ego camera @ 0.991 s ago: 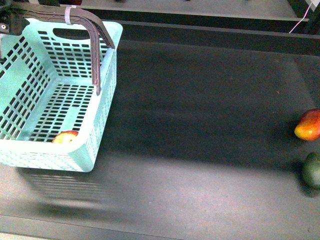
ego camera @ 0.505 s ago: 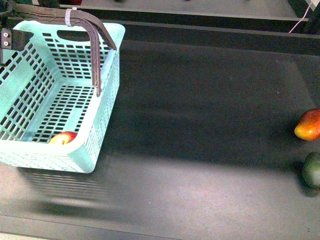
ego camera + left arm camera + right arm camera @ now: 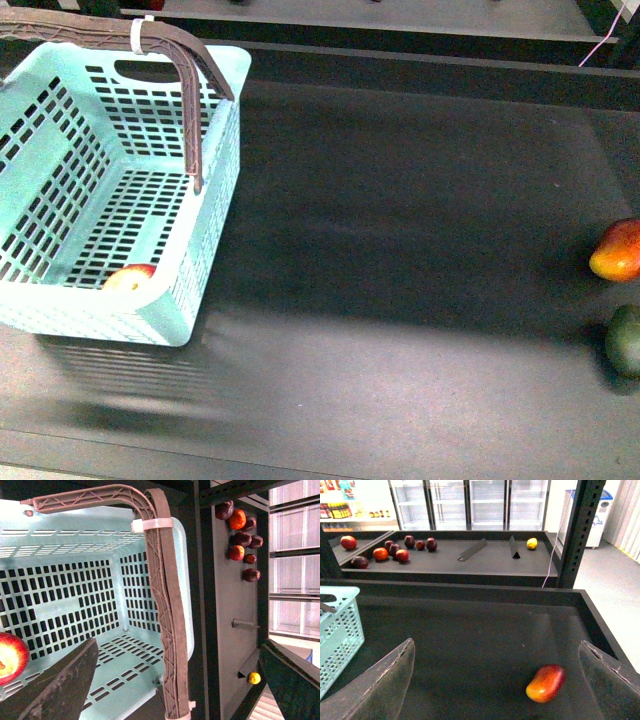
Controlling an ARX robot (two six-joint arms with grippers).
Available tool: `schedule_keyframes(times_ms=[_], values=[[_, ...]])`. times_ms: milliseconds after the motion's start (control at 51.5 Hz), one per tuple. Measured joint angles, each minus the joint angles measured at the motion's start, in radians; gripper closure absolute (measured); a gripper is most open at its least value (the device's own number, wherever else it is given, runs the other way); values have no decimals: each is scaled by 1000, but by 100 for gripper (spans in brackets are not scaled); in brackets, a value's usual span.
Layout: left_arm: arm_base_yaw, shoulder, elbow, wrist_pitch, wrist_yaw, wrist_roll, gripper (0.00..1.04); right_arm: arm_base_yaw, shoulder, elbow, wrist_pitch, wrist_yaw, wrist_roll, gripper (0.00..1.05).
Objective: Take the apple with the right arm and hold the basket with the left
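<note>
Both grippers' jaws spread wide, empty: left gripper (image 3: pixel 175 680) over basket (image 3: pixel 215 150), apple (image 3: pixel 130 279) inside near wall; right gripper (image 3: pixel 495 680) above orange-red fruit (image 3: pixel 546 683).

This is a shop, a grocery or supermarket produce section. The right wrist view shows a row of glass-door refrigerated cabinets (image 3: pixel 470 502) along the back wall and stocked shelves of bottles and packets (image 3: pixel 350 502) beside them. In front stands a dark display shelf (image 3: pixel 470 560) carrying loose red and dark fruit (image 3: pixel 390 550) and a single yellow fruit (image 3: pixel 532 543). A pale mint-green shopping basket (image 3: pixel 215 170) with brown swing handles sits on the dark worktop (image 3: pixel 400 300), where an elongated orange-red fruit (image 3: pixel 617 250) lies loose.
</note>
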Motion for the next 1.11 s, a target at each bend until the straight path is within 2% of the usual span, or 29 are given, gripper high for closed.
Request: schedule_keyframes(times_ms=[117,136,214,253,311,369,447,622,660,952,1107], values=[[-2,-25,-3,3,3,31,7,0,0,0,0,0,0,9],[4,-25,-21,52,33,72,9,0,0,0,0,0,0,9],[24,-27,-154,396,177,344,22,0,0,0,0,1,0,9],[29,-35,-238,565,205,556,29,0,0,0,0,0,0,9],[30,-59,-328,721,215,758,37,0,0,0,0,0,0,9],[31,-114,-413,844,217,1040,50,0,0,0,0,0,0,9],[35,-196,-496,887,216,1234,68,0,0,0,0,0,0,9],[34,-289,-627,891,217,1330,98,0,0,0,0,0,0,9],[34,-309,-645,891,217,1334,102,0,0,0,0,0,0,9],[34,-478,-768,854,217,1353,101,0,0,0,0,0,0,9],[34,-622,-835,774,217,1354,101,0,0,0,0,0,0,9]])
